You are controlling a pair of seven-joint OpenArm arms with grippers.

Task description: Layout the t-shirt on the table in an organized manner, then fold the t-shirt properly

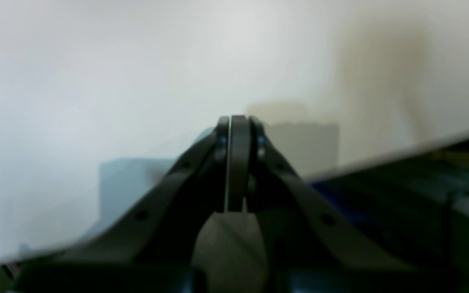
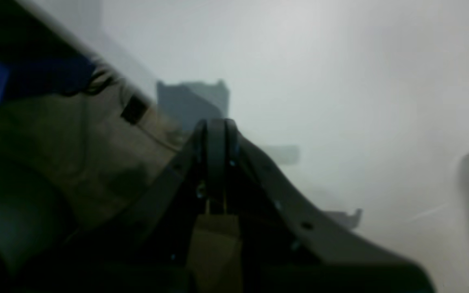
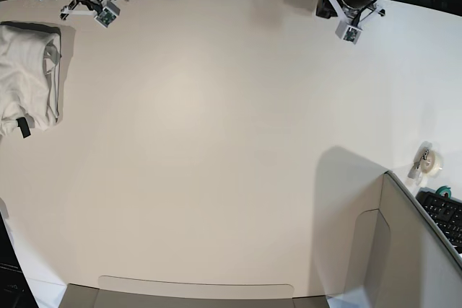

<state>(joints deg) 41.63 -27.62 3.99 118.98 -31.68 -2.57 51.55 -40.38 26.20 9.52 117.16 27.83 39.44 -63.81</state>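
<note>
Both arms moving at the top of the frame, shirt folded at the far left.

The t-shirt (image 3: 25,77) lies folded at the upper left edge of the table (image 3: 216,142), well apart from both arms. The left gripper (image 1: 238,122) is clenched on nothing, jaws pressed together; the right gripper (image 2: 216,122) is likewise clenched and empty. A grey panel (image 3: 404,250) stands at lower right, a keyboard (image 3: 446,216) beyond it.
</note>
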